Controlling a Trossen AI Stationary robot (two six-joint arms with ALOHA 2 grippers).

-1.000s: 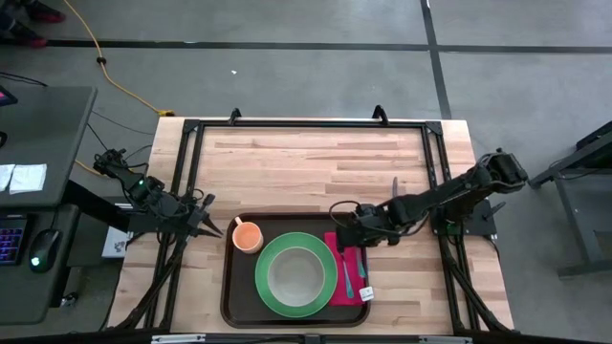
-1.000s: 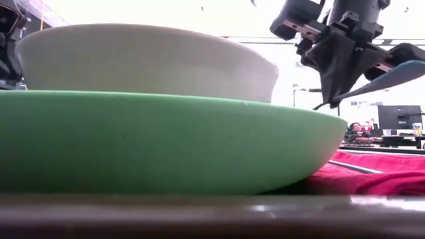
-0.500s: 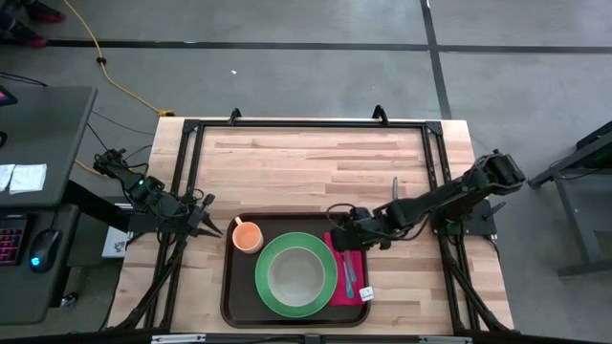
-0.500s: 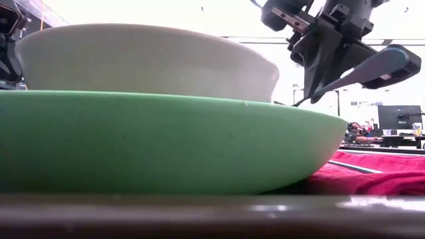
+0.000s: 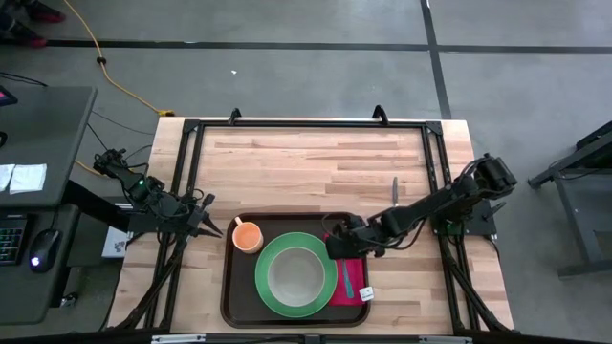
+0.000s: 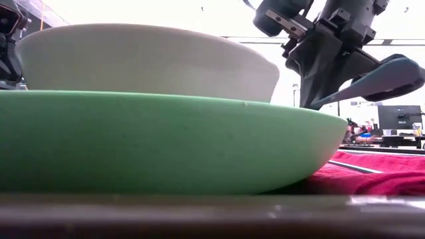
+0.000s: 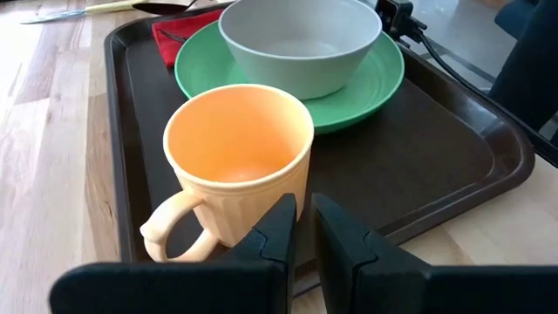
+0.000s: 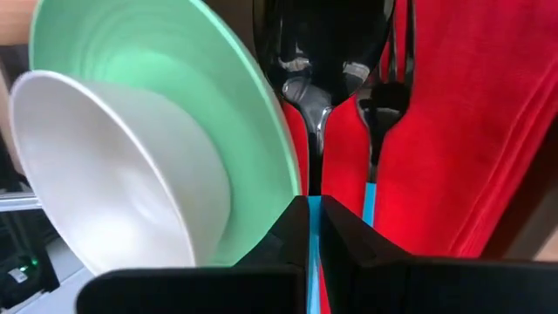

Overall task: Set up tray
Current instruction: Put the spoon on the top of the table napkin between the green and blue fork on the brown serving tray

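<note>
1. The surface is a light wooden butcher-block top, with a black frame running along its far edge and both sides.
2. The tray, dark brown with rounded corners and a raised rim, lies flat on the near middle of the surface.
3. A slim utensil lies on the bare wood, right of centre and apart from the tray.
4. The far half of the surface shows only wood apart from that utensil.

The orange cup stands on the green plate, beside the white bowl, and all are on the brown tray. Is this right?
Not quite. The orange cup stands on the brown tray itself, beside the green plate; only the white bowl sits on that plate. The high view shows it.
</note>
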